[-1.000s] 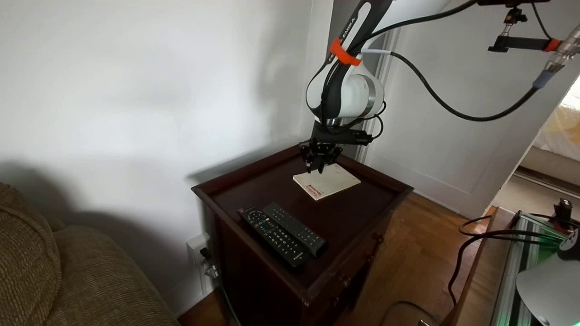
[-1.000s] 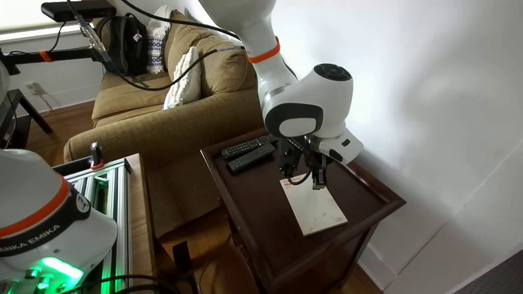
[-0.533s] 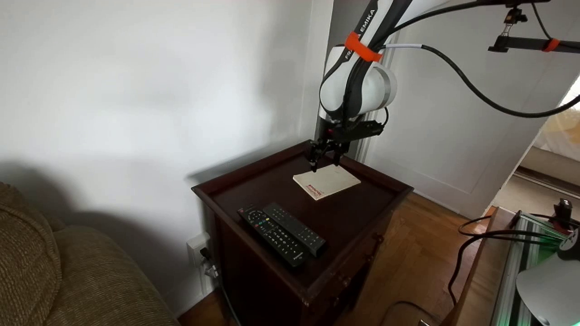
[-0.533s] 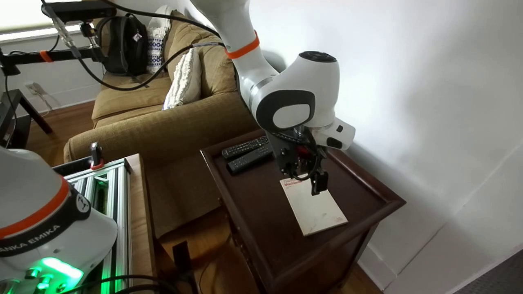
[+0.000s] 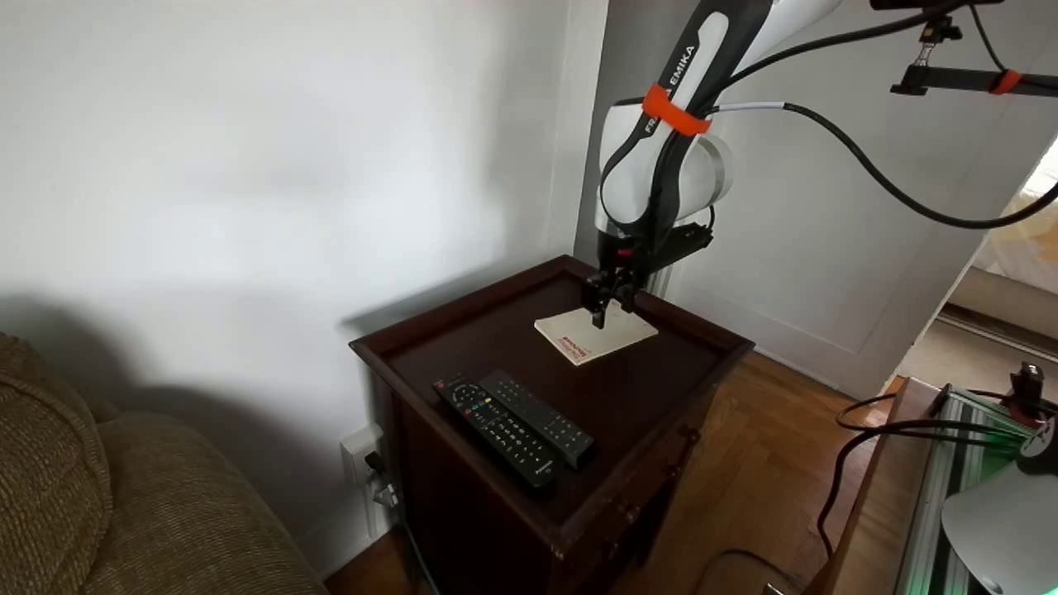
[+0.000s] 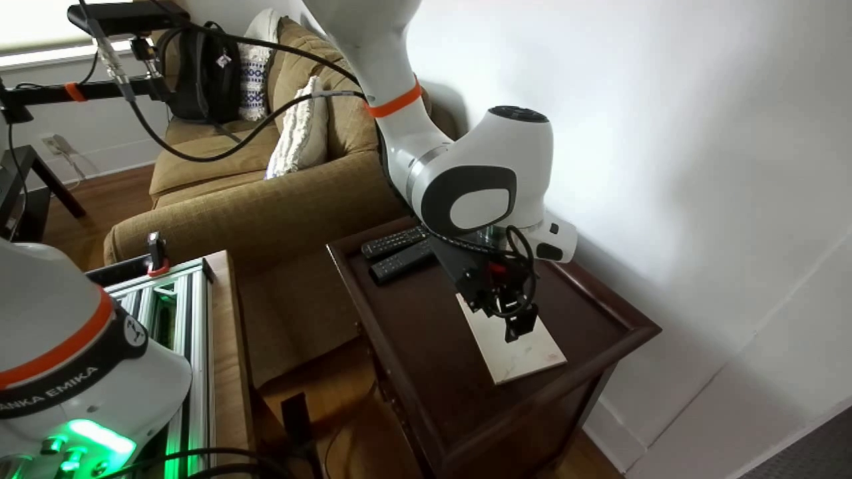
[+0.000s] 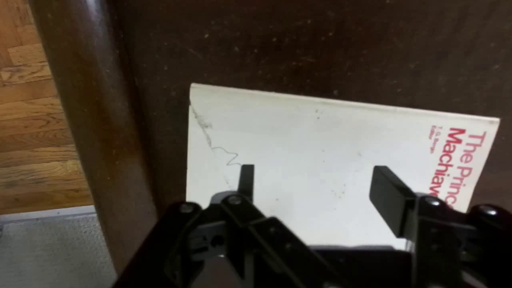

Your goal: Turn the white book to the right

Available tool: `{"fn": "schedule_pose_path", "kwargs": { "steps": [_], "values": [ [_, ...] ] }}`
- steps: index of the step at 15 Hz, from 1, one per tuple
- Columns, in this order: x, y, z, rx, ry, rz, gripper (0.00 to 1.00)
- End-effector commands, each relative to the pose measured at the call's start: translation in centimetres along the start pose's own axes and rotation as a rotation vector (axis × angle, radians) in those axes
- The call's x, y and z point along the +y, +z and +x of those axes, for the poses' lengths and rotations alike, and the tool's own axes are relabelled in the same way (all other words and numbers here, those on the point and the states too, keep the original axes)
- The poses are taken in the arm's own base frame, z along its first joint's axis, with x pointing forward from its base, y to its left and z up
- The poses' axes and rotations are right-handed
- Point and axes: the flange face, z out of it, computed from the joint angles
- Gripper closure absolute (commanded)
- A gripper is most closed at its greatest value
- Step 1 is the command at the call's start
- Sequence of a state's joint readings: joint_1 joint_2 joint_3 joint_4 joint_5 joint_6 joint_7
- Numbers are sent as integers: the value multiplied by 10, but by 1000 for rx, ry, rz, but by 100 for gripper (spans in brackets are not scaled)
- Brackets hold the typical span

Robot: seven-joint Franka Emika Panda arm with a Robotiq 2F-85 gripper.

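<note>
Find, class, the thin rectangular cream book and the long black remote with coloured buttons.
Cream book (image 7: pixel 312 168): wrist view, unprinted cover area.
Black remote with coloured buttons (image 5: pixel 497 432): in an exterior view, middle buttons.

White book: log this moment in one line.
gripper: open, over white book | white book: flat on nightstand, ungripped | contact: unclear | task: turn right

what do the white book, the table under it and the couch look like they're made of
White book: paper, apparently with a smooth card cover; a crease-like line crosses one corner. Table: probably wood, dark and varnished, since its rim shines. Couch: woven fabric by its ribbed texture, matte; fibre unclear.
</note>
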State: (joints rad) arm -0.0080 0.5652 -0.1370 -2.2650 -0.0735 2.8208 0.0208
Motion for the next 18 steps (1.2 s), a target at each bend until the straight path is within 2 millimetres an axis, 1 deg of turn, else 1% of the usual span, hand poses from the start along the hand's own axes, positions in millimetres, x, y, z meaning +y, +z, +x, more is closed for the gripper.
{"fn": "schedule_pose_path", "kwargs": {
  "steps": [1,5,6,7,9,11,15,18],
  "values": [
    [-5,20,1,12,-73,12,56],
    [-5,31,8,71,-125,-5,84],
    [-4,34,9,84,-131,-4,93],
    [-3,37,9,82,-116,9,99],
    [-4,46,7,58,-53,39,100],
    [-4,51,5,36,17,66,100],
    [-3,52,5,20,218,122,100],
    [-7,54,4,1,360,139,100]
  ]
}}
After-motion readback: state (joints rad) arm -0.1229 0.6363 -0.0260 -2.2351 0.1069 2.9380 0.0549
